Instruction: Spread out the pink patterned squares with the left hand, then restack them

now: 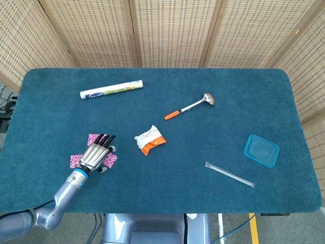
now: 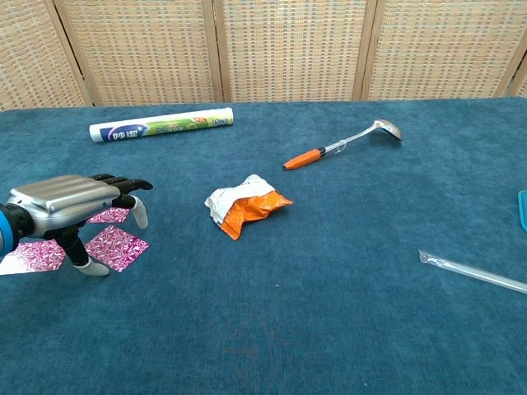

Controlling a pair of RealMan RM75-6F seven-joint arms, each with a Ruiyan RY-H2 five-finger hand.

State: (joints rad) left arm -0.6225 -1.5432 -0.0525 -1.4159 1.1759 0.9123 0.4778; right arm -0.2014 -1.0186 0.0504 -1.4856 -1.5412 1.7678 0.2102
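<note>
Near the desk's front-left corner, the left robot hand hovers palm-down, fingers spread and empty, directly over the pink patterned squares, which lie fanned apart beneath and around its fingertips.
</note>
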